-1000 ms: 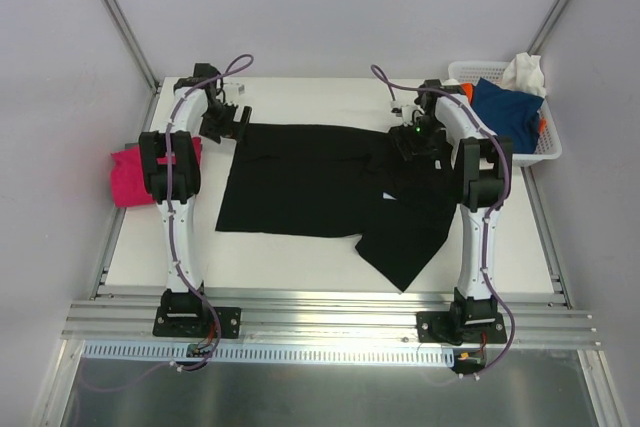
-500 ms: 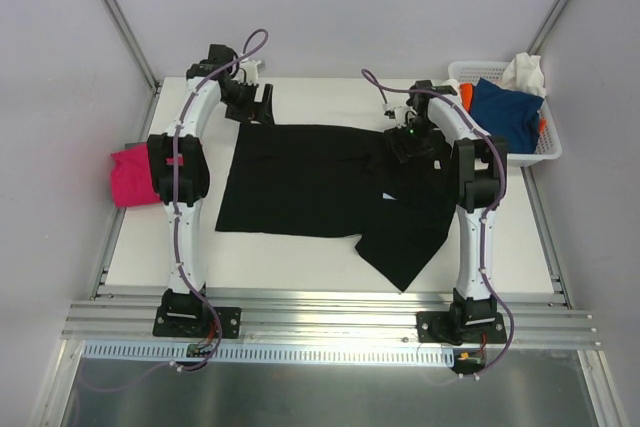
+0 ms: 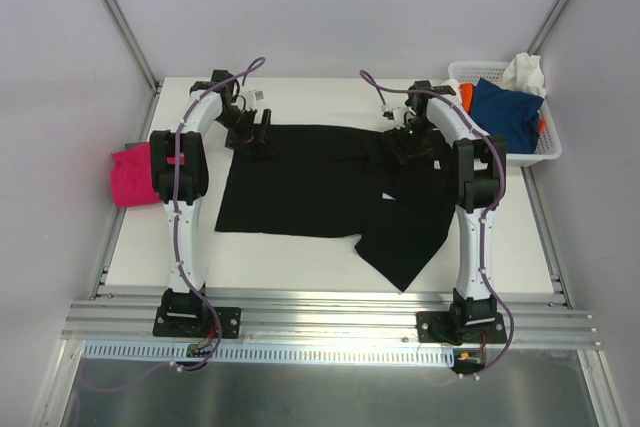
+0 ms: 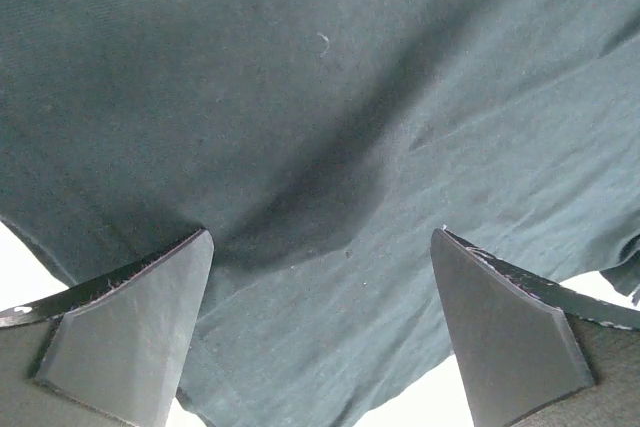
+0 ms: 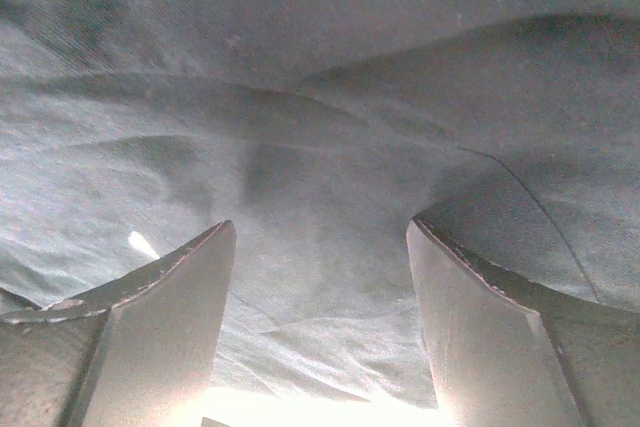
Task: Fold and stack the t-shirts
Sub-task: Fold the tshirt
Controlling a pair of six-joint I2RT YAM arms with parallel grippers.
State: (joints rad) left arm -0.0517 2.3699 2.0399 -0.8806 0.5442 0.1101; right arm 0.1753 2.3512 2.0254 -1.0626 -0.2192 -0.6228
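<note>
A large black t-shirt (image 3: pixel 310 182) lies spread on the white table, its right part folded over and hanging toward the front. My left gripper (image 3: pixel 252 135) is open over the shirt's far left corner; the left wrist view shows black cloth (image 4: pixel 320 127) between the spread fingers (image 4: pixel 130 327). My right gripper (image 3: pixel 412 144) is open over the shirt's far right edge; the right wrist view shows cloth (image 5: pixel 320 197) between its fingers (image 5: pixel 500 347). A magenta-pink t-shirt (image 3: pixel 128 175) lies folded at the table's left edge. Blue (image 3: pixel 505 112), orange (image 3: pixel 464 95) and white (image 3: pixel 525 72) tees sit in the basket.
A white plastic lattice basket (image 3: pixel 548 152) stands at the far right corner of the table. Metal frame posts rise at the back corners. An aluminium rail (image 3: pixel 330 312) runs along the near edge by the arm bases.
My left gripper moved from beside the black shirt rightward and down onto its far left corner. The right gripper shifted slightly along the far right edge.
</note>
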